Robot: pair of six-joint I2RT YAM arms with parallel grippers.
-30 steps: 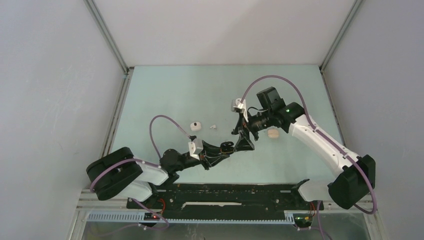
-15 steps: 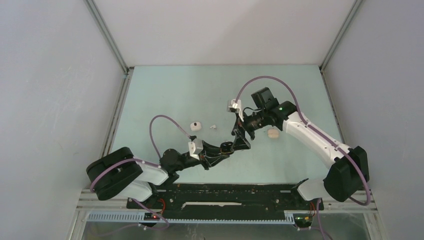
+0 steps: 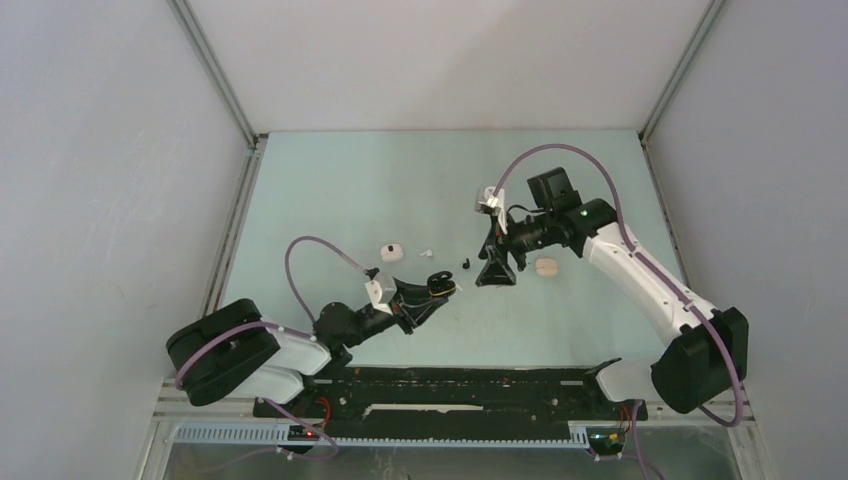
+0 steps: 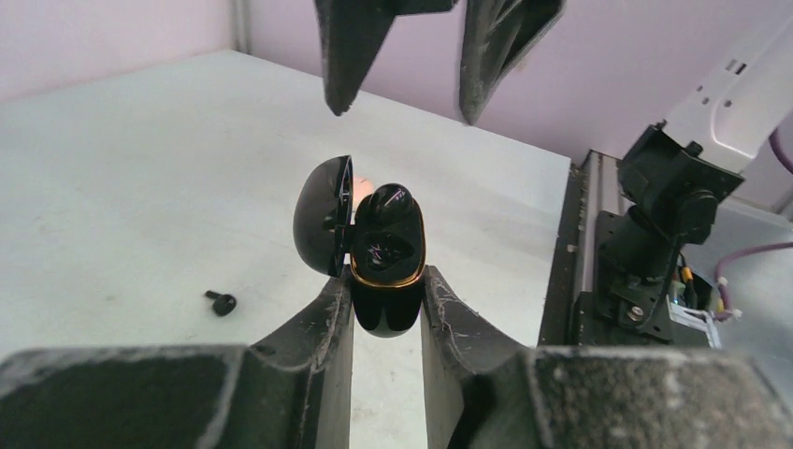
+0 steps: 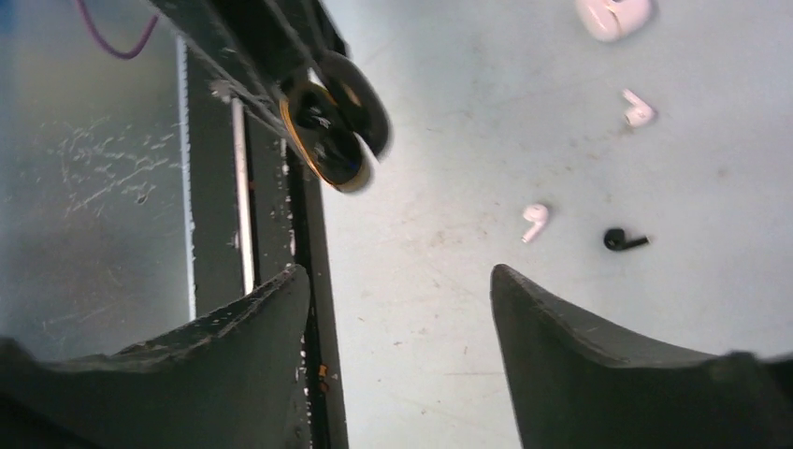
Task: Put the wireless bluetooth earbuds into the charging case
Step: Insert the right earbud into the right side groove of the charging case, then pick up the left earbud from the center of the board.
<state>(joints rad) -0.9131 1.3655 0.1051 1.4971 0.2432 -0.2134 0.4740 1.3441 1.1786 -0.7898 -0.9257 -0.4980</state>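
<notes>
- Black earbud: lies loose on the table, outside any case. I could not see it a second ago, when both pincers were bunched over this spot.
- Black charging case: lid swung open, gold rim exposed, held off the table at 8 o'clock of that bud. A glossy dark lump stands proud of the rim. I judge it to be a bud in one seat, but I cannot confirm that it is fully home.
- Change: the arms have parted. The left arm has drawn the case back toward 11 o'clock and the right arm has backed off toward 1 o'clock. I read this as an insertion attempt that left one bud on the table, so it needs picking up again before the case can be filled.
- Left pincer: clamped on the lower body of the case, one finger on each side.
- Right pincer: jaws well apart, holding nothing and touching nothing. It hangs just at 3 o'clock of the loose bud.
- Nearer white earbud: on the table beside the black one, with the farther white earbud beyond it.
- White case: farther out at 9 o'clock. A cream case sits at 3 o'clock of the right pincer.
</notes>
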